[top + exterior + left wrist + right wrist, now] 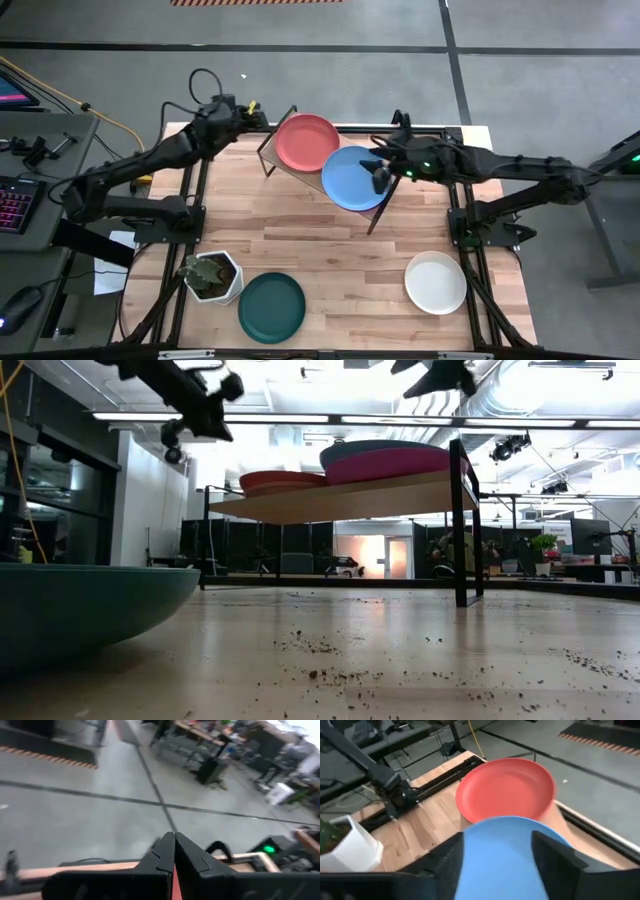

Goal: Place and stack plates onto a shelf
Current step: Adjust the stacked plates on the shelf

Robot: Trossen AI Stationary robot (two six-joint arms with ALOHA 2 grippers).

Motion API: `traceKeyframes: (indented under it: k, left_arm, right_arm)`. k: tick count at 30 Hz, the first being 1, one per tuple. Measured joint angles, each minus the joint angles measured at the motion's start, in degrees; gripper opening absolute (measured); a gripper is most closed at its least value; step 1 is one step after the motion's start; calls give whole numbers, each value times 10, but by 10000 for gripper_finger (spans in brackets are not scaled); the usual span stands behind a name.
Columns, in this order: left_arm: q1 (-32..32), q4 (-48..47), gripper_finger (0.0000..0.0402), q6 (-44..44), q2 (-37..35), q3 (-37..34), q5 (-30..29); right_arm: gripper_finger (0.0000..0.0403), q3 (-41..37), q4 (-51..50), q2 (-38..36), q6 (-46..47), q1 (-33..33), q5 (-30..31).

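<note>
The right tool (pixel 381 178) hung over the blue plate (pixel 352 178), at the plate's edge on the side nearest that arm. Its two fingers (pixel 555 857) were spread apart, both above the blue plate, and they were not pinching it. The blue plate lay on the shelf (pixel 300 172). Just past the blue plate, farther from the right tool, lay the red plate (pixel 306 142), also on the shelf. The blue plate's edge sat a little over the red plate's edge.

The left tool (pixel 252 112) was up by the far end of the shelf, beside the red plate. Its fingers (pixel 162 855) were pressed together with nothing between them.

The white plate (pixel 435 282) lay on the table (pixel 330 250), near the front and well apart from the right tool. The green plate (pixel 271 307) lay at the front too, just beside a white plant pot (pixel 212 276).

The low view showed something the view from above did not: a pink plate (pixel 395 462) lay under the blue plate (pixel 375 448), and another plate seemed to lie under the red plate (pixel 280 479). The low view also showed the shelf board (pixel 340 498) held up off the table on thin black legs. The right wrist view showed the blue plate (pixel 500 855) sitting below the spread fingers.
</note>
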Motion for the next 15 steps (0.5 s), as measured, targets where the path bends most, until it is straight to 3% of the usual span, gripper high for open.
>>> traceKeyframes:
  k: [2, 6, 15]
  left_arm:
    - [-8, 10, 0, 4, -15, 0, 7]
    - [-32, 30, 0, 4, -26, 0, 14]
    - [-103, 74, 0, 11, -39, 0, 16]
  right_arm:
    - [166, 4, 25, 25, 3, -24, -40]
    - [30, 74, 23, 103, -25, -80, -148]
    - [5, 271, -94, 299, -148, -127, -239]
